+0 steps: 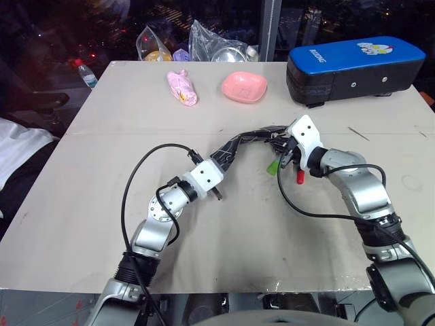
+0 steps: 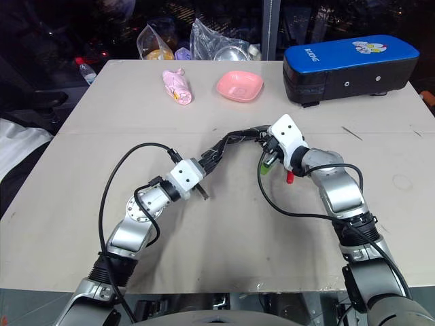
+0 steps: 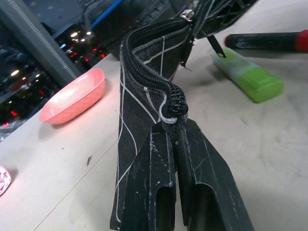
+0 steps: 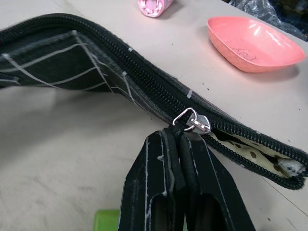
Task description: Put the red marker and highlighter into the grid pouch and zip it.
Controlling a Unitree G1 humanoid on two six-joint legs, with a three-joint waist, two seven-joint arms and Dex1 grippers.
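The grid pouch (image 1: pixel 245 141), black with white lines, hangs stretched between my two grippers a little above the table. My left gripper (image 3: pixel 175 127) is shut on one end of it. My right gripper (image 4: pixel 175 137) is shut on the zipper pull (image 4: pixel 192 120). On one side of the slider the zip gapes and shows tan dotted lining (image 4: pixel 240 147); on the other side the teeth are meshed. The light-green highlighter (image 1: pixel 273 166) and the red marker (image 1: pixel 299 178) lie side by side on the table under my right gripper, outside the pouch.
A big blue-and-black case (image 1: pixel 353 68) stands at the back right. A pink dish (image 1: pixel 243 87) and a pink wrapped item (image 1: pixel 182 88) lie behind the pouch. Plastic bags (image 1: pixel 217 47) and a bottle (image 1: pixel 85 73) sit past the far edge.
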